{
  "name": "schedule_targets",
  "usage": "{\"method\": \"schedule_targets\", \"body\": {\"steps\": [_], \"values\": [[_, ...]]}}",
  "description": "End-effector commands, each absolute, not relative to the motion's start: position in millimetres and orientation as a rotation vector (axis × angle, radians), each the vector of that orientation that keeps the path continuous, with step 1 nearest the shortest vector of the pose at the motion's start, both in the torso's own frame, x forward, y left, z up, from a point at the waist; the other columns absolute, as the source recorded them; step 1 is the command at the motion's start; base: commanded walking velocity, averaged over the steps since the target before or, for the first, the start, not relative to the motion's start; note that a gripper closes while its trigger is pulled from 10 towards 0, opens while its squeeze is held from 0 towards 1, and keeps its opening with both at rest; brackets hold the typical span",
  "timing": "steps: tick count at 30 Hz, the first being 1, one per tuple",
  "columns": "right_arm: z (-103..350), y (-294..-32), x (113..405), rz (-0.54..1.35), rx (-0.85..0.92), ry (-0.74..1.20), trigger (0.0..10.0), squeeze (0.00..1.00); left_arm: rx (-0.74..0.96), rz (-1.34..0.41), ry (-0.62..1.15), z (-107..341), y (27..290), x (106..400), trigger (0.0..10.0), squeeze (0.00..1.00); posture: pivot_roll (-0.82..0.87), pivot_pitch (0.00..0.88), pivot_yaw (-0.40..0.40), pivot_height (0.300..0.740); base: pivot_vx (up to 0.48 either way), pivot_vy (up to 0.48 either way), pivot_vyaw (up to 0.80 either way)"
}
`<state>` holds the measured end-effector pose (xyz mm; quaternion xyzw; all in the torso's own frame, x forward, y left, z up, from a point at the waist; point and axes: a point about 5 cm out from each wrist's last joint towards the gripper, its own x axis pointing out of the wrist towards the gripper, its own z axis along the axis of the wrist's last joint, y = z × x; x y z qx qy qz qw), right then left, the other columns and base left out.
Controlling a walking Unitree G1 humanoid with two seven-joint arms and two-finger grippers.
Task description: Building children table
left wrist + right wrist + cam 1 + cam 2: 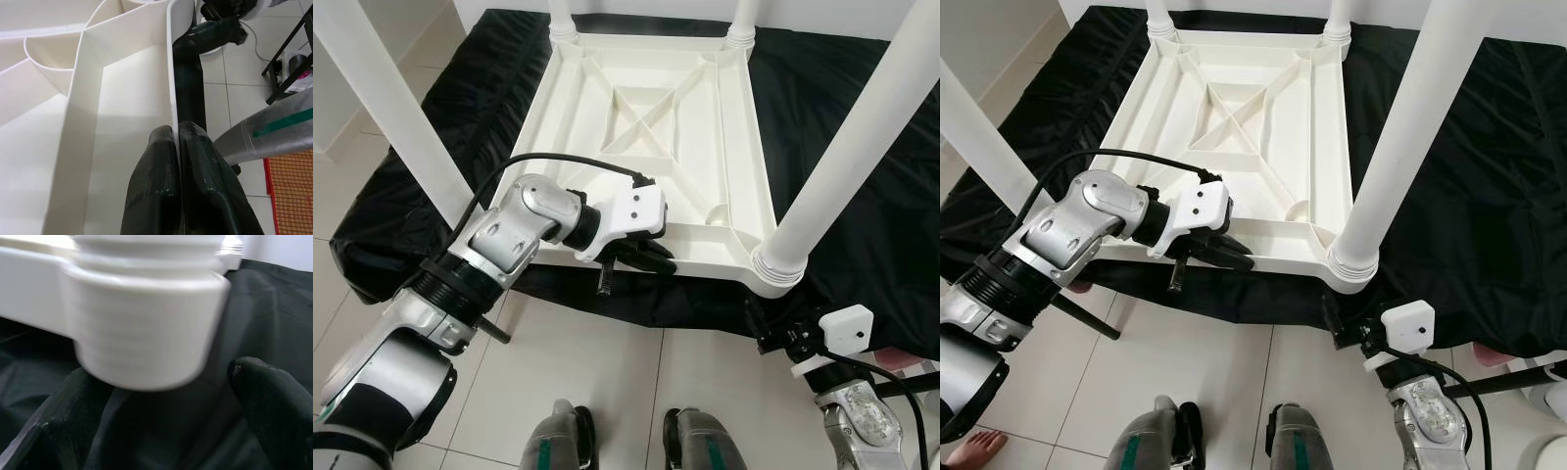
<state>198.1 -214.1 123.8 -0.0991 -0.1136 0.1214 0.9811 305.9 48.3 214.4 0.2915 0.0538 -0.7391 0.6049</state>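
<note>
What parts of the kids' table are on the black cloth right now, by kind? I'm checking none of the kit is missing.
White tabletop, lying upside down: 1
White legs standing up from its corners: 4, near left, near right, far left, far right
Total: 5 parts

The left gripper pinches the tabletop's near rim; the right gripper sits below the near right corner.

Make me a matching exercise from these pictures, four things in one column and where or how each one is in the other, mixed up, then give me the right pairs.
Things:
1. left gripper
2. right gripper
3. black cloth
4. table top

States:
A. spread under the white plastic table
B. shut on the near rim
C. upside down, legs pointing up
D. open, below the near right leg socket

Pairs: 1-B, 2-D, 3-A, 4-C
</note>
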Motion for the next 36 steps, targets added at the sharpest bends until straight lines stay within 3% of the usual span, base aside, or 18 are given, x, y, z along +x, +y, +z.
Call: {"method": "schedule_targets", "body": {"steps": [1,10,18,21,22,29,36], "values": [[118.6,-216.9,196.8,0.246,-0.205,-0.198,10.0,0.0,0.673,-1.701,0.012,238.5,49.0,308.0,10.0,0.0,-0.07,0.116,0.043,0.74,0.0,0.0,0.0],[115.7,-223.5,205.6,0.236,-0.231,-0.179,10.0,0.0,0.686,-1.692,-0.006,245.8,49.6,308.8,10.0,0.0,-0.06,0.116,0.041,0.74,0.0,0.0,0.0],[122.2,-214.9,235.3,0.167,-0.165,-0.246,10.0,0.0,0.679,-1.711,-0.025,248.4,46.9,303.7,10.0,0.0,-0.05,0.112,0.036,0.74,0.0,0.0,0.0],[125.9,-206.7,251.9,0.145,-0.102,-0.276,10.0,0.0,0.678,-1.72,-0.029,248.4,45.7,302.1,10.0,0.0,-0.05,0.103,0.04,0.74,0.0,0.0,0.0],[132.2,-196.8,275.5,0.101,-0.011,-0.32,10.0,0.0,0.675,-1.731,-0.037,248.8,43.7,299.3,10.0,0.0,-0.04,0.095,0.038,0.74,0.0,0.0,0.0],[140.5,-185.5,303.2,0.06,0.136,-0.355,10.0,0.0,0.664,-1.751,-0.05,247.4,38.7,294.0,10.0,0.0,-0.02,0.084,0.035,0.74,0.0,0.0,0.0],[167.0,-165.0,336.4,0.155,0.369,-0.391,10.0,0.0,0.625,-1.755,-0.075,242.4,30.2,287.5,10.0,0.0,-0.01,0.072,0.028,0.74,0.0,0.0,0.0]]}}
